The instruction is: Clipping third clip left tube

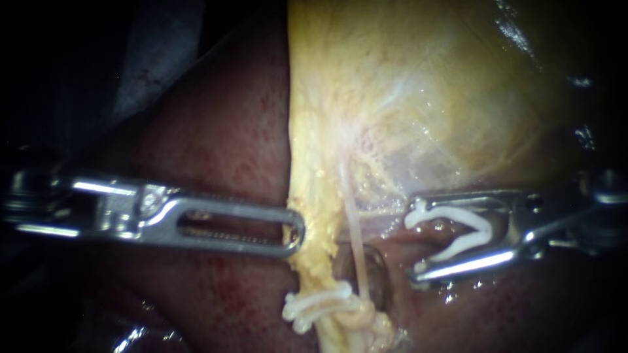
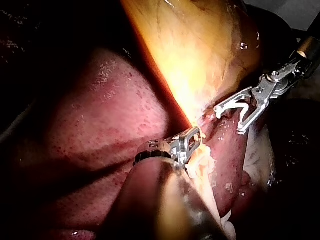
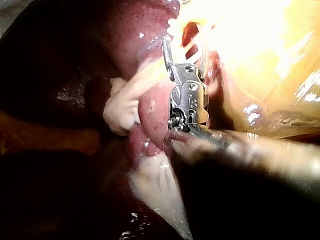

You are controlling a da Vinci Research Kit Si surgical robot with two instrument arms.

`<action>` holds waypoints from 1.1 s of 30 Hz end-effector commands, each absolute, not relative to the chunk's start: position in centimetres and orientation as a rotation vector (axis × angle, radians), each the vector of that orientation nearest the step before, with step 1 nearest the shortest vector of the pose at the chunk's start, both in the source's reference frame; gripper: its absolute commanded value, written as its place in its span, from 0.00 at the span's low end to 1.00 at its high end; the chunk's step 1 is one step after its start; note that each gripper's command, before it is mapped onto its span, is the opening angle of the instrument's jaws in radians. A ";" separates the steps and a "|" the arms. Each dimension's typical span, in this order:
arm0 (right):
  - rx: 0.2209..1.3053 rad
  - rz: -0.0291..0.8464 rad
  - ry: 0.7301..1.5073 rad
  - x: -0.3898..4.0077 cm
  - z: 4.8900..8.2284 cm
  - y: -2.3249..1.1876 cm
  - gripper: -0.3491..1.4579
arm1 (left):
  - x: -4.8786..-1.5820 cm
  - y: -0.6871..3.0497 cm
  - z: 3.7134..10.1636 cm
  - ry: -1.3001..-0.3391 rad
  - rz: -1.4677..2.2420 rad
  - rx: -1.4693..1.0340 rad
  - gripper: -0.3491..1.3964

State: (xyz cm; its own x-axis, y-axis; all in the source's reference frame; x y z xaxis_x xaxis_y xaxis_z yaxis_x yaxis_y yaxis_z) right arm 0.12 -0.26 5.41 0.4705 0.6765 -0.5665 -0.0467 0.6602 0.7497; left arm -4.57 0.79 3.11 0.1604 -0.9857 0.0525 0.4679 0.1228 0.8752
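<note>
Two instruments flank the tube [image 1: 354,229]. The claw of your left instrument [image 1: 297,232], closed on the gallbladder [image 1: 418,98] edge beside the tube, appears to hold it taut for access. The claw of your right instrument [image 1: 414,240], spread wide, carries an open clip [image 1: 483,230] just beside the tube, not yet around it.

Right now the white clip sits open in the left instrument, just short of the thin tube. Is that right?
Not quite. The white clip sits open in the right instrument, whose jaws hold it from both sides, just short of the thin tube. The endoscope view shows this. The left instrument carries no clip.
</note>
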 end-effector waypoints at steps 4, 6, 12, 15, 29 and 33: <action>0.764 0.492 0.983 0.27 5.54 -0.45 0.52 | -4.57 0.79 3.07 -0.786 -1.234 0.838 0.00; 0.771 0.486 0.981 0.35 5.62 -0.53 0.52 | -4.57 0.80 3.06 -0.786 -1.234 0.839 0.00; 0.782 0.487 0.974 0.57 5.77 -0.65 0.52 | -4.58 0.80 3.04 -0.788 -1.235 0.840 0.00; 0.787 0.481 0.973 0.65 5.79 -0.67 0.52 | -4.58 0.80 3.04 -0.788 -1.235 0.840 0.00; 0.797 0.469 0.969 0.93 5.88 -0.66 0.51 | -4.58 0.80 3.03 -0.788 -1.236 0.840 0.00; 0.802 0.468 0.967 1.03 5.90 -0.67 0.51 | -4.59 0.80 3.04 -0.788 -1.236 0.840 0.00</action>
State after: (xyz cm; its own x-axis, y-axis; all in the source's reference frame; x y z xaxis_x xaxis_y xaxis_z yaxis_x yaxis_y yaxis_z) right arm 1.04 -0.67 5.90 0.5053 0.6724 -0.5409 -0.0063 0.6297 0.7768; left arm -4.58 0.80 3.03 0.1581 -0.9858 0.0566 0.4666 0.1251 0.8756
